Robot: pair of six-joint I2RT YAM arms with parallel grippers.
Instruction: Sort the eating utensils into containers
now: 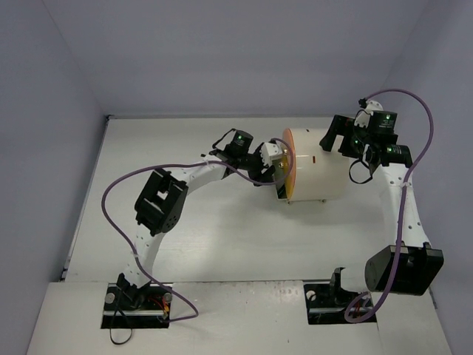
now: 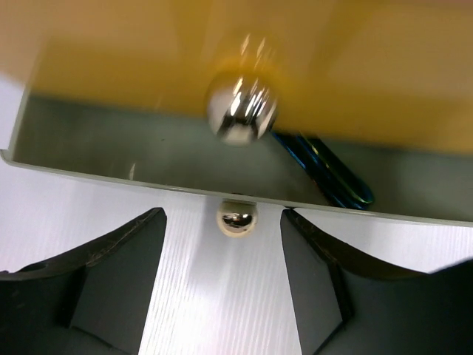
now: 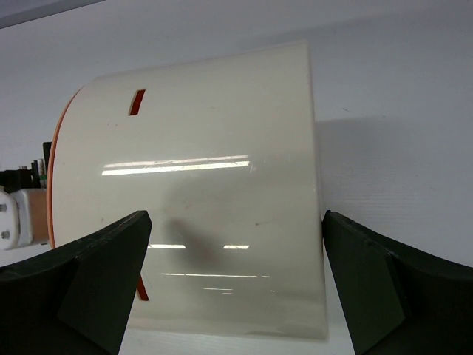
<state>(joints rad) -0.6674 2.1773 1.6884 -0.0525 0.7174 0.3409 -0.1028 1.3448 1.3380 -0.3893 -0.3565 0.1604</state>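
Observation:
The white cylinder cabinet [image 1: 319,168] lies on its side, with its round orange front [image 1: 289,159] facing left. One drawer [image 2: 148,159] is pulled out a little; its grey inside holds blue utensils [image 2: 329,174]. No other utensils are in view. My left gripper [image 2: 222,216] is open, its fingers either side of the drawer's small gold knob [image 2: 236,220] and just short of it. A second knob [image 2: 240,111] sits on the orange front [image 2: 355,66] above. My right gripper [image 3: 233,220] is open above the cabinet's white wall [image 3: 199,133] near its back end.
The white table [image 1: 222,237] is bounded by grey walls at the back and on both sides. In the top view the left gripper [image 1: 275,167] is at the cabinet's front and the right gripper [image 1: 330,138] at its far back corner. Purple cables loop over both arms.

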